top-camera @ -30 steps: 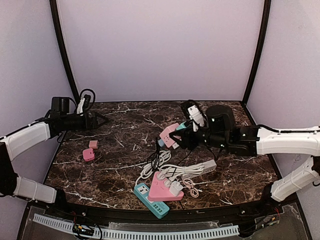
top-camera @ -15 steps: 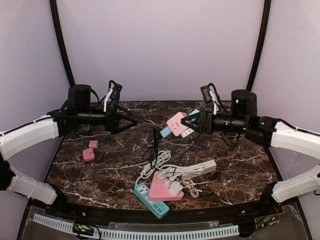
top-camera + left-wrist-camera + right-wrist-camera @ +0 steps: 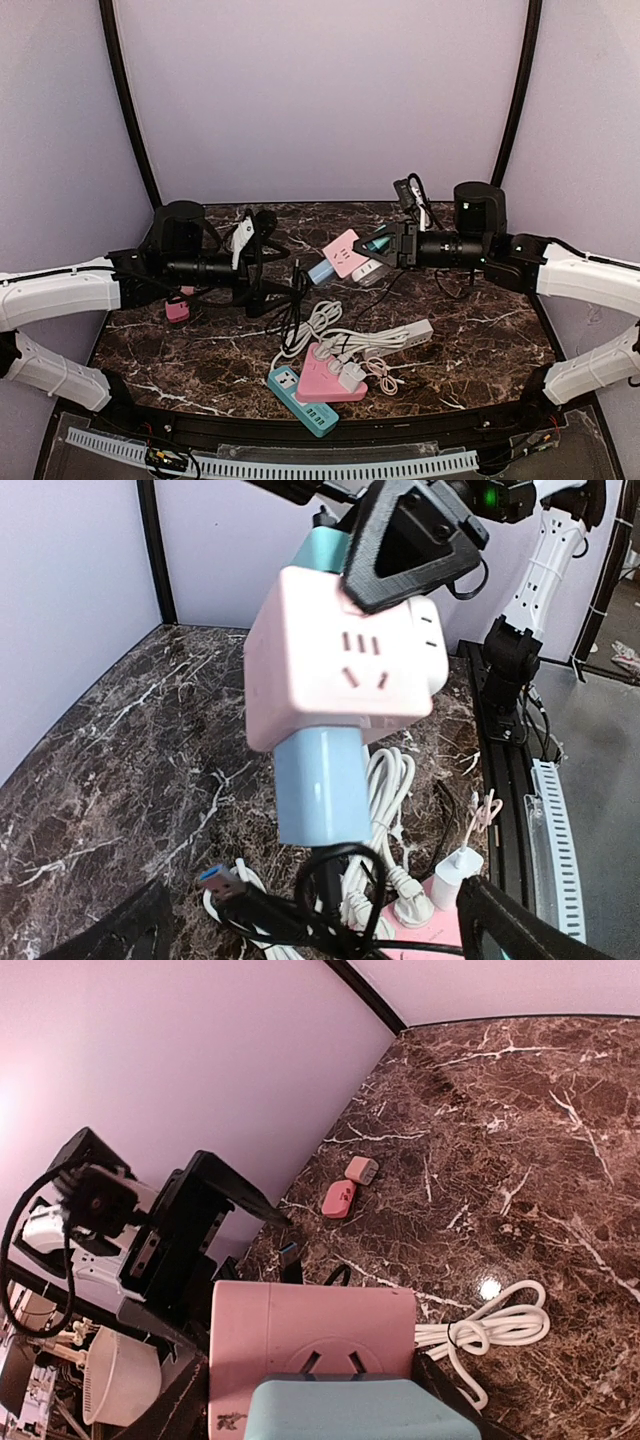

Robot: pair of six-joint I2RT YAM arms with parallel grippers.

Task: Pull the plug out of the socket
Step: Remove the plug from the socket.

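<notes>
A pink cube socket (image 3: 345,252) hangs in the air over the middle of the table, with my right gripper (image 3: 375,248) shut on it. A light blue plug (image 3: 322,270) sticks out of its left face and trails a black cable (image 3: 298,300). A teal plug (image 3: 378,243) sits in another face. My left gripper (image 3: 285,285) is open just left of the blue plug. In the left wrist view the socket (image 3: 340,660) and blue plug (image 3: 315,790) point at me, just ahead of my wide fingers (image 3: 510,930). The right wrist view shows the socket (image 3: 310,1345) and teal plug (image 3: 360,1410) filling the bottom.
Below the socket lie a coiled white cable (image 3: 312,328), a white power strip (image 3: 400,335), a pink triangular socket (image 3: 325,378) and a teal power strip (image 3: 300,398). Two small pink adapters (image 3: 340,1198) rest at the table's left. A loose blue USB end (image 3: 225,880) dangles by the cable.
My left arm has swung right and up, bringing its open gripper up to the blue plug. The right arm carried the socket up and slightly to the right.
</notes>
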